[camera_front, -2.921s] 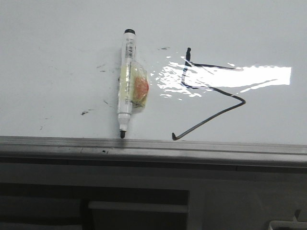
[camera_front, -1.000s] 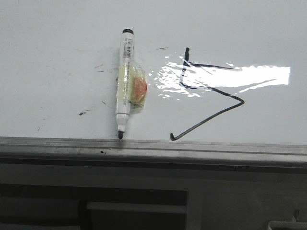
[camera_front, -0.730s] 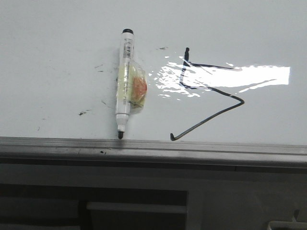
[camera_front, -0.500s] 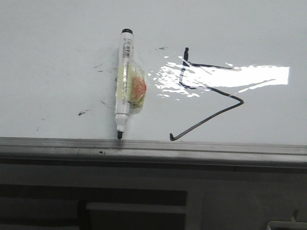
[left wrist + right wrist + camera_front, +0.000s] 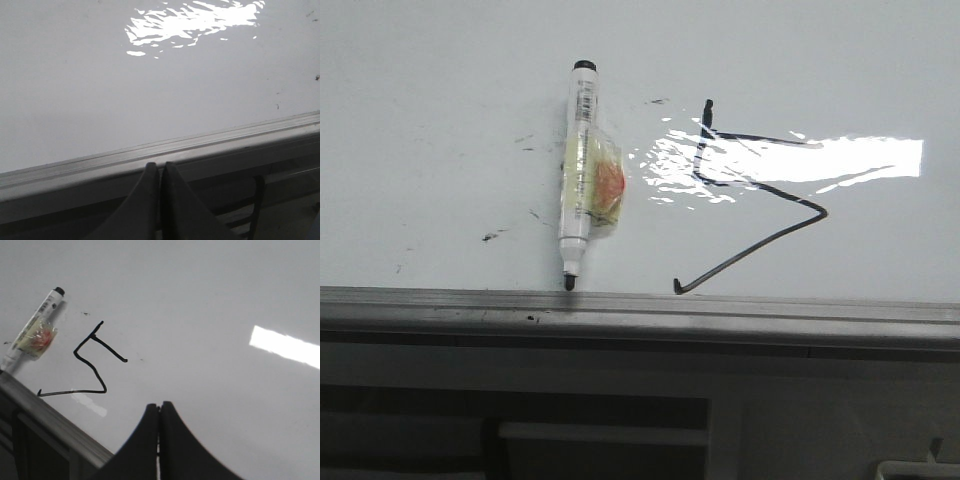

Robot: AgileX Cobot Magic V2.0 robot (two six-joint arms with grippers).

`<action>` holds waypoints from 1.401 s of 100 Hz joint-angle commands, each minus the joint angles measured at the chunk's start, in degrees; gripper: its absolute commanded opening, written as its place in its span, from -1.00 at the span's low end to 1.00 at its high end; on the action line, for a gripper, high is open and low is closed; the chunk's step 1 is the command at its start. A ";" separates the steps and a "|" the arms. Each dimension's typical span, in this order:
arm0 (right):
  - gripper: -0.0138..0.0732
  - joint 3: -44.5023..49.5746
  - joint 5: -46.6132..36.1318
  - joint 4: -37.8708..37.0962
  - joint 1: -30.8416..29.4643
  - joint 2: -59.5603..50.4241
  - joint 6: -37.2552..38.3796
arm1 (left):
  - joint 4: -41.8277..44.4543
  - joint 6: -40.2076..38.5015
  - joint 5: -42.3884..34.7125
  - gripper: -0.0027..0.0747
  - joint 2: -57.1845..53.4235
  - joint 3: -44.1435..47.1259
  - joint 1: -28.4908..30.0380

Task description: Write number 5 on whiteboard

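Observation:
The number 5 point(image 5: 760, 195) is drawn in thin black line on the whiteboard point(image 5: 440, 80), partly over the bright light reflection; it also shows in the right wrist view point(image 5: 92, 362). A white marker point(image 5: 579, 170) with a yellowish wrap lies loose on the board, its black tip at the grey edge rail point(image 5: 640, 308); the right wrist view shows it too point(image 5: 32, 332). My left gripper point(image 5: 159, 166) is shut and empty at the rail. My right gripper point(image 5: 160, 406) is shut and empty above the board, apart from the figure. No gripper shows in the front view.
Small faint black smudges point(image 5: 495, 236) mark the board left of the marker. A dark frame with a pale bar point(image 5: 605, 432) lies below the rail. The whiteboard point(image 5: 150, 90) fills most of the left wrist view, and its rail point(image 5: 55, 427) crosses the right wrist view.
The front view has shifted very slightly, so the marker and figure sit a few pixels left. The marker and the drawn figure have not moved on the board.

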 commanded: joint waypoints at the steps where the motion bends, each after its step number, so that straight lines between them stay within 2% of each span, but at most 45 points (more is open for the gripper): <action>1: -0.83 2.05 -11.98 4.82 -7.96 1.73 -1.04 | -0.46 -0.58 -4.56 -0.98 -1.46 1.34 0.16; 11: -0.83 7.40 -21.02 11.94 -18.64 1.83 -7.24 | -0.46 -0.58 -4.56 -0.98 -1.46 1.34 0.16; 17: -0.83 11.09 -24.79 14.03 -23.53 1.83 -8.14 | -0.46 -0.58 -4.56 -0.98 -1.46 1.34 0.16; 28: -0.83 14.62 -25.90 16.17 -27.86 1.36 -8.14 | -0.46 -0.58 -4.56 -0.98 -1.46 1.34 0.16; 72: -0.83 14.98 -4.68 18.29 -28.40 -2.90 -8.14 | -0.46 -0.58 -4.56 -0.98 -1.46 1.34 0.16; 140: -0.83 14.98 -4.41 18.29 -28.40 -4.42 -8.14 | -0.46 -0.58 -4.56 -0.98 -1.46 1.34 0.16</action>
